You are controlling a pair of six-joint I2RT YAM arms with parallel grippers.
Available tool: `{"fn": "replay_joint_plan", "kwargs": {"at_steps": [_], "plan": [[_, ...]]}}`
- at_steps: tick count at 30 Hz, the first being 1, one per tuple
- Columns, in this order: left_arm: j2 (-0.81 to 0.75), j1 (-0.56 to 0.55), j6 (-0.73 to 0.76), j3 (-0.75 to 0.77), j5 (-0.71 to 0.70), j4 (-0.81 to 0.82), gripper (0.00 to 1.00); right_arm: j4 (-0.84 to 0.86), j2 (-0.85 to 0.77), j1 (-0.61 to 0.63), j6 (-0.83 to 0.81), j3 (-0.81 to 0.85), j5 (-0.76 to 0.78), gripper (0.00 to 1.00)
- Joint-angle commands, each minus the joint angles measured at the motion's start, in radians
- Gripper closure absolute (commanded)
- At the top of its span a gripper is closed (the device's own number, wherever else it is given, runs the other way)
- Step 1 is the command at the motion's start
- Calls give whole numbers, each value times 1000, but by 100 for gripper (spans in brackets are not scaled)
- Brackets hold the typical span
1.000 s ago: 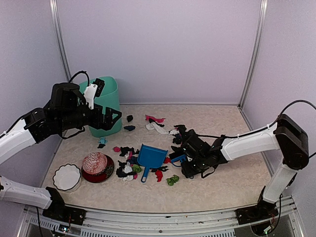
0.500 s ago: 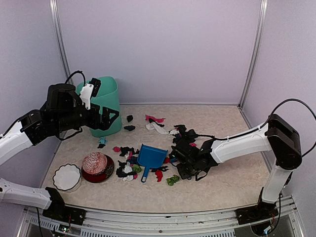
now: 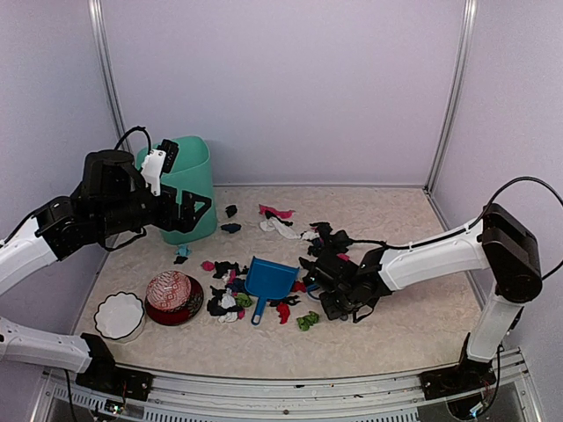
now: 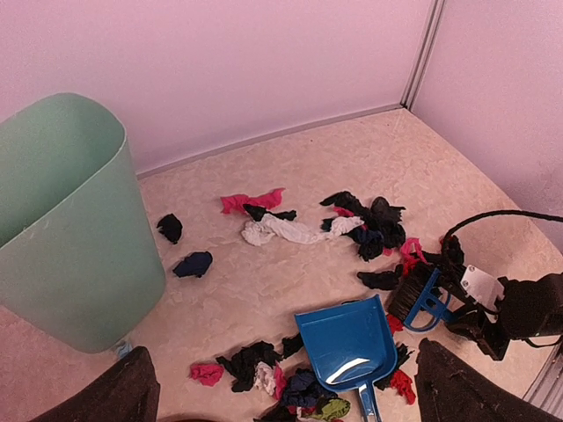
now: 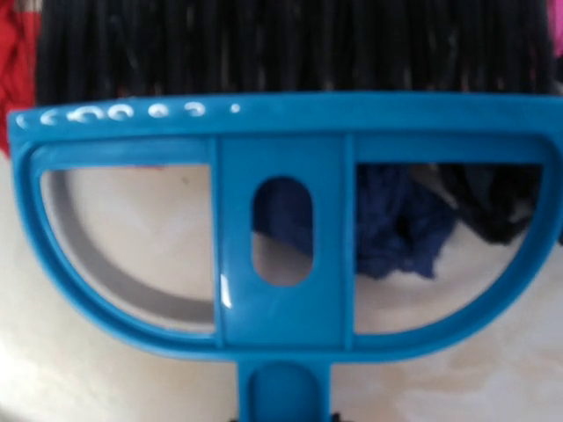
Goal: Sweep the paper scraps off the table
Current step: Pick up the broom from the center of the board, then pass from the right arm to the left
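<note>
The right gripper [image 3: 322, 283] is clamping the hand brush [image 5: 281, 220] by its handle, bristles facing paper scraps [image 5: 400, 229] lying just beyond.

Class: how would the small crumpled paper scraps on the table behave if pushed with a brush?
Probably very light: the small crumpled paper scraps are thin loose bits. Likely to slide and scatter, not roll, being irregular on the flat beige table. May bunch up, as several already lie heaped.
</note>
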Motion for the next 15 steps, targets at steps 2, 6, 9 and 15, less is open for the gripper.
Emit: {"fn": "replay_joint_plan", "kwargs": {"at_steps": [2,6,9,15], "plan": [[-14,-7,-11,-7,-15,19,1,-54,-106,0,20,-12,36,100],[-17,-7,-16,-6,-8,25,1,-76,-177,0,27,-14,64,100],[-20,-7,-21,-3,5,35,1,-84,-224,0,26,-21,83,100],[-13,-9,-46,13,62,49,1,-41,-307,0,-31,-47,107,100]]}}
